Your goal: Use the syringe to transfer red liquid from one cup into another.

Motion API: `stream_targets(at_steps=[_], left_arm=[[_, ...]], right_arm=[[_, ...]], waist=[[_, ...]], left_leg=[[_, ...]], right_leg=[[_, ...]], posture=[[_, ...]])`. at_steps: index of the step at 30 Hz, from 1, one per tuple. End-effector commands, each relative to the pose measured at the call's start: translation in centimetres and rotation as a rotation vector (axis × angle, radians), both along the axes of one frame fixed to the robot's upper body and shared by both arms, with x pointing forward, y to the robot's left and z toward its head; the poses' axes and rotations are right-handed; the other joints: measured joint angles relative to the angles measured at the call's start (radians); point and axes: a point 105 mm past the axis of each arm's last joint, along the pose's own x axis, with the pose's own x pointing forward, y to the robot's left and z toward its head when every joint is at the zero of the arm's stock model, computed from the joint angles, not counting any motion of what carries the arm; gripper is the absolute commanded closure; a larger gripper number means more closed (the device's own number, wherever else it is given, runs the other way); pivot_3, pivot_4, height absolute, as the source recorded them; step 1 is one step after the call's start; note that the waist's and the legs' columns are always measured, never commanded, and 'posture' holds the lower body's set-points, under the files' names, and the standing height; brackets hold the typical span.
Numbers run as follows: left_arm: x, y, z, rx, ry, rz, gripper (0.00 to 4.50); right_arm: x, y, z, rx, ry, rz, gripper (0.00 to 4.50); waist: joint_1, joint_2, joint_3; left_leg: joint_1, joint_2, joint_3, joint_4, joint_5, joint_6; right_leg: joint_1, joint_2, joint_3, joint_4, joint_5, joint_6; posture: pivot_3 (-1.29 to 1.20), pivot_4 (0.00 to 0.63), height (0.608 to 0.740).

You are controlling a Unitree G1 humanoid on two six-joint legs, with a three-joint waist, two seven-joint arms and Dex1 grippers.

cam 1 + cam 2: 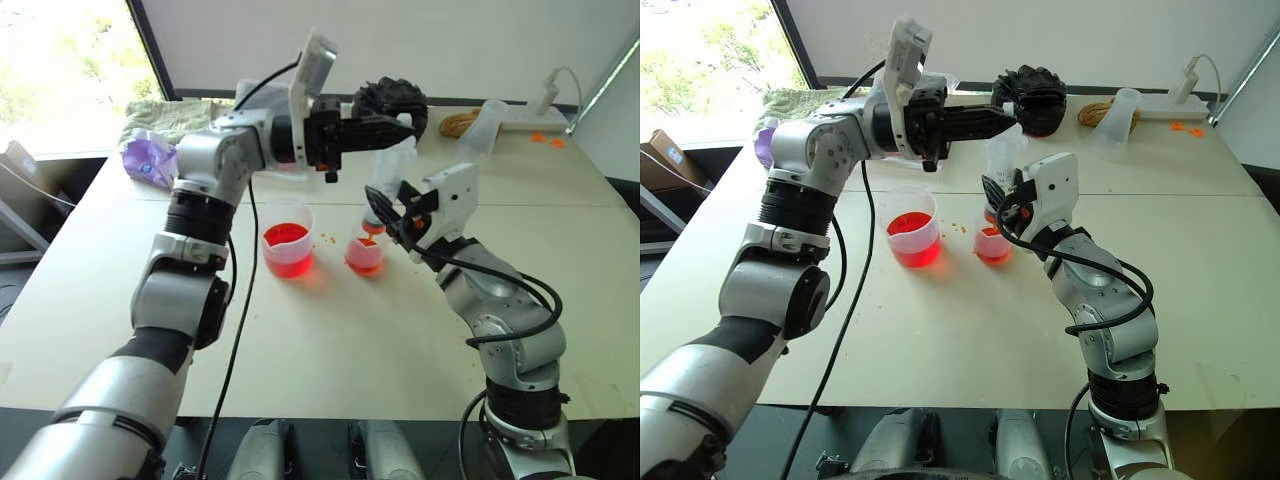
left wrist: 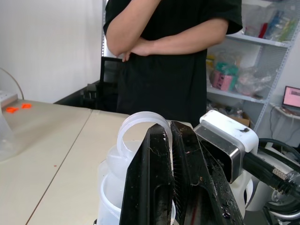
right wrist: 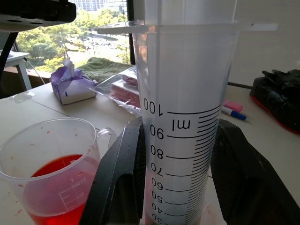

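Note:
The syringe stands upright, its barrel clamped between the two fingers of my right gripper, which is shut on it. Its orange tip hangs just over the smaller cup, which holds a little red liquid. To the left stands the larger spouted beaker, about a third full of red liquid. My left gripper reaches in level from the left at the top of the syringe. Its fingers are shut, with the thin white ring of the plunger caught at their tips.
At the table's far side lie a purple tissue pack, a green cloth, a black bundle, a tipped clear cup and a power strip. A person stands beside the table with folded arms.

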Motion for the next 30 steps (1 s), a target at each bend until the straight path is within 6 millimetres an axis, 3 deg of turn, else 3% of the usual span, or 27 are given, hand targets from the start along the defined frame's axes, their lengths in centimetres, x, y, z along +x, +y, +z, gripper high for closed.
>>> stream_targets(at_steps=[1,28,30], left_arm=[[-0.6,-0.7,-0.5,0.039,-0.027,-0.028,4.44],[-1.1,-0.5,-1.4,0.036,0.035,-0.021,4.44],[-1.0,-0.5,-1.3,0.030,0.045,-0.014,3.86]], right_arm=[[-0.9,0.0,2.5,0.020,-0.106,0.014,3.16],[-0.9,-0.4,3.0,0.008,-0.112,0.012,3.16],[-0.9,-0.4,3.0,0.005,-0.111,0.012,3.16]], waist=[[0.000,0.000,0.000],[0.000,0.000,0.000],[0.000,0.000,0.000]], left_leg=[[0.000,0.000,0.000,0.000,0.000,0.000],[0.000,0.000,0.000,0.000,0.000,0.000],[0.000,0.000,0.000,0.000,0.000,0.000]], right_leg=[[0.000,0.000,0.000,0.000,0.000,0.000],[0.000,0.000,0.000,0.000,0.000,0.000],[0.000,0.000,0.000,0.000,0.000,0.000]], posture=[[0.00,0.150,0.740],[0.00,0.150,0.740],[0.00,0.150,0.740]])
